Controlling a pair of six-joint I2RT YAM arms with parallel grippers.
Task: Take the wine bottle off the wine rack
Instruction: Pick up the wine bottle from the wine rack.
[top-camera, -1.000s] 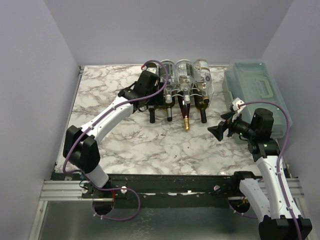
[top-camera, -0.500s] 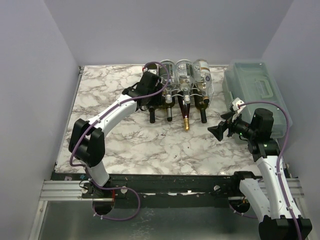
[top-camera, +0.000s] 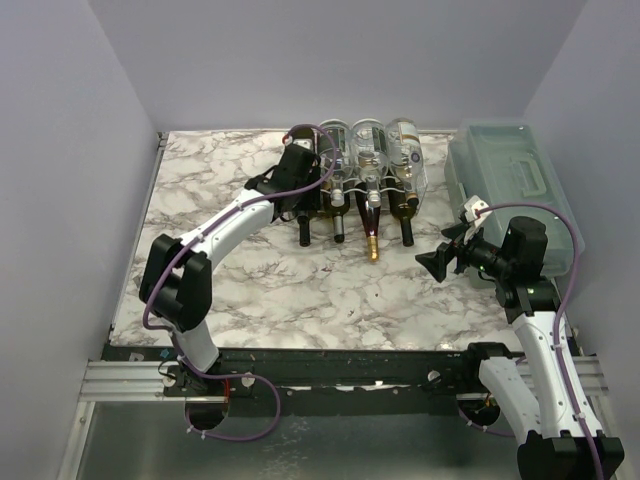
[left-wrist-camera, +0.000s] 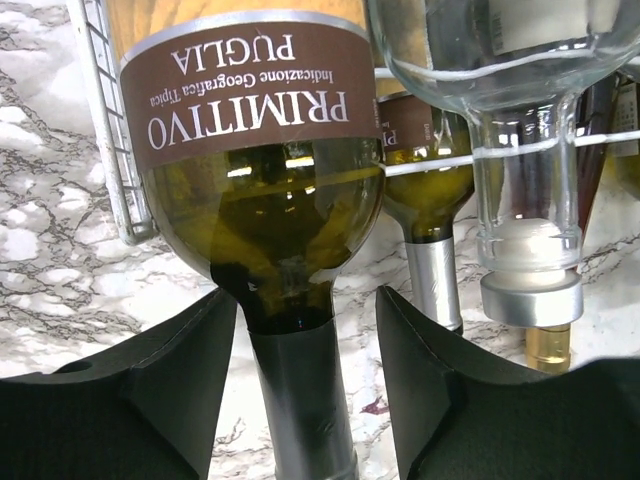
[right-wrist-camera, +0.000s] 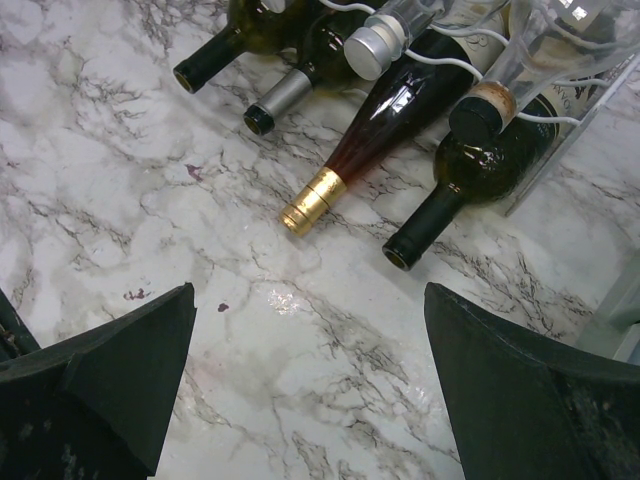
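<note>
The wine bottle is lying at the wine rack's left end, neck pointing near. The left gripper is straddling that neck, fingers apart, not clamping. Being glass, it is probably heavy, rigid, slick and breakable, so gripping the neck just below the shoulder looks safest. The right gripper is gaping, empty.

Our left arm reaches from its base out to the rack, elbow bent near the base and forearm slanting to the rack's left front corner. Our left gripper sits at that corner, pointing into the rack, its fingers parted with a gap between them. Our right arm stands folded, well to the right of the rack. Our right gripper hangs near the rack's right front end, apart from it, jaws spread wide.
</note>
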